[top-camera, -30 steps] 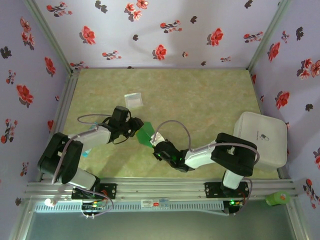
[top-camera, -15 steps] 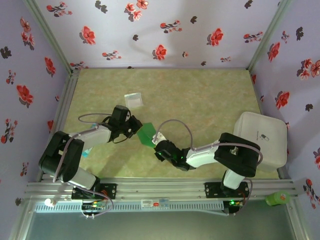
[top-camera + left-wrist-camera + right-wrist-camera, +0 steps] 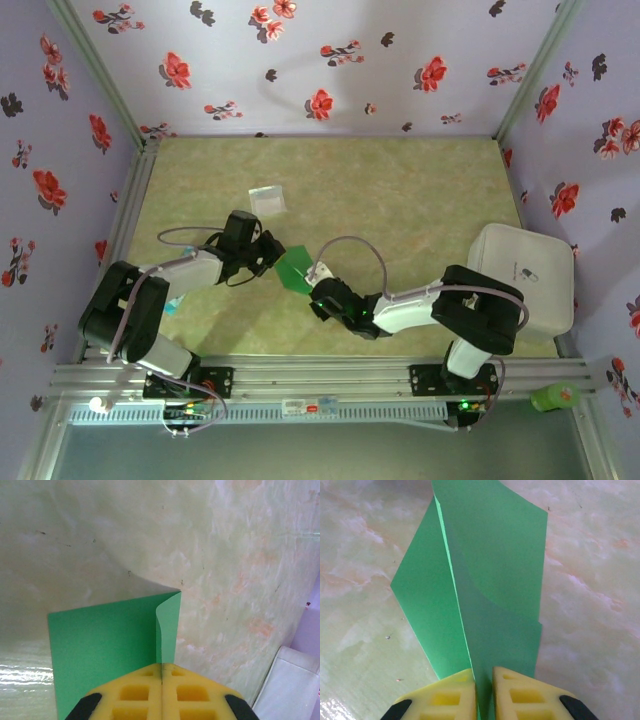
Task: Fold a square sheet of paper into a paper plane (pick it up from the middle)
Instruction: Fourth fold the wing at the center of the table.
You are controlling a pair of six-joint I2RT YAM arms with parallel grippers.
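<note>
Left gripper [image 3: 270, 256] sat pinched on the square sheet of paper [image 3: 293, 268], yellow pads [image 3: 135, 692] pressed together with an upturned fold of the sheet caught in the seam between them. Right gripper [image 3: 314, 285] stood slightly open around the same sheet on the opposite side, with paper running down into the slim slot between its pads [image 3: 445, 697].

Sheet was bright green, plain and unmarked, and no longer flat. The left wrist view showed one broad panel spread low, with a narrow flap curling upright off its right edge. The right wrist view showed a sharp ridge running away from the fingers, with a panel sloping off on each side, the right one softly bowed.

Paper hung between the two grippers, over the near-middle of the table [image 3: 420, 190]. Could not tell whether its low panel touched the surface. A small pale packet [image 3: 266, 200] lay well apart, farther back
</note>
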